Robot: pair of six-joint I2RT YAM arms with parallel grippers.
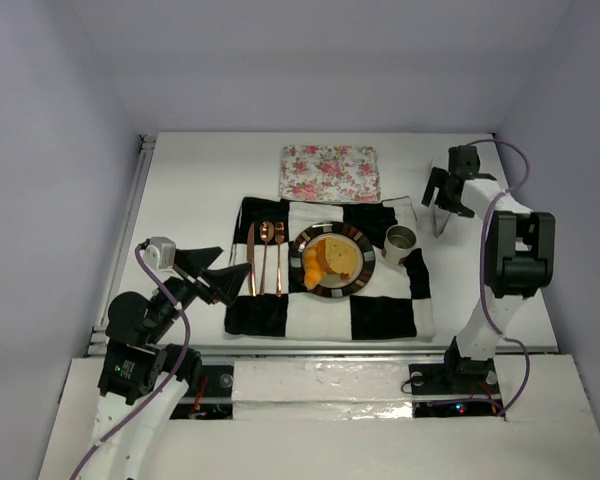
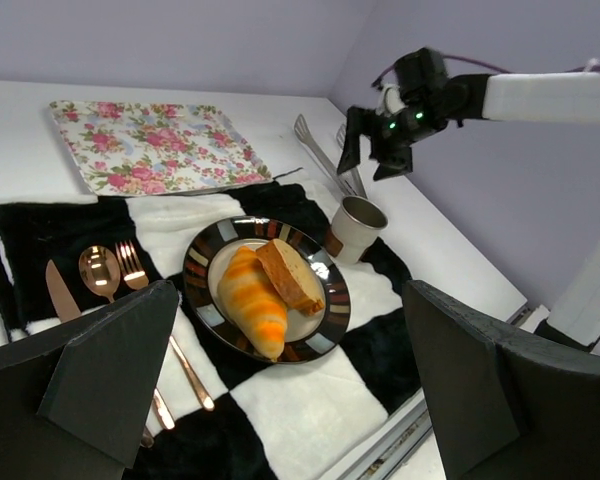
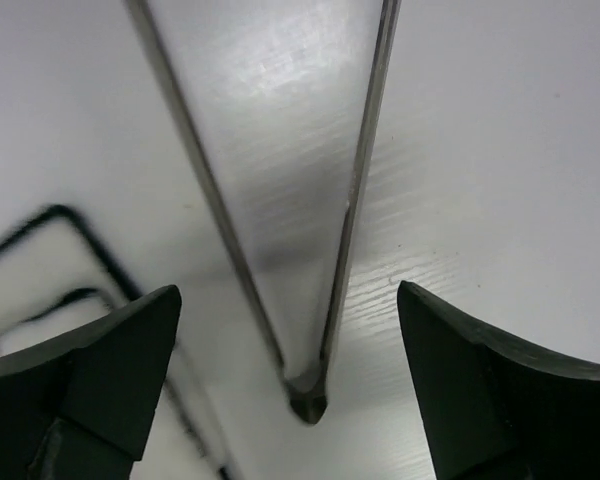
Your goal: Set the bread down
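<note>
Logging bread position first: the orange-golden curved croissant (image 2: pixel 252 300) and the round, thick tan slice with a darker crust (image 2: pixel 288 275) both lie on the round plate with a dark striped rim (image 2: pixel 202 265). They sit side by side and touch, with the croissant on the cutlery side and the slice on the cup side.

The plate sits near the middle of a black-and-white checked cloth (image 1: pixel 385 315) spread on the white table (image 1: pixel 200 180).
- Left of the plate, on the cloth: copper-coloured knife (image 1: pixel 251 260), spoon (image 1: pixel 266 255) and fork (image 1: pixel 279 258), laid parallel.
- Right of the plate: small grey-beige cup (image 2: pixel 358 225), upright, just beside the rim.
- Beyond the cloth: rectangular floral-print mat (image 1: pixel 329 172), flat on the table.

Left gripper (image 1: pixel 223 272): at the cloth's left edge, near the cutlery. Its jaws are wide apart with nothing between them. There is no contact with the cloth.

Right gripper (image 3: pixel 290 300): over bare table to the right of the cloth, beyond the cup. Its jaws are spread wide. Slim metal tongs (image 3: pixel 350 230) lie on the table beneath it. In the wrist view their joined end sits between the two fingers (image 3: pixel 500 380), touched by neither.
</note>
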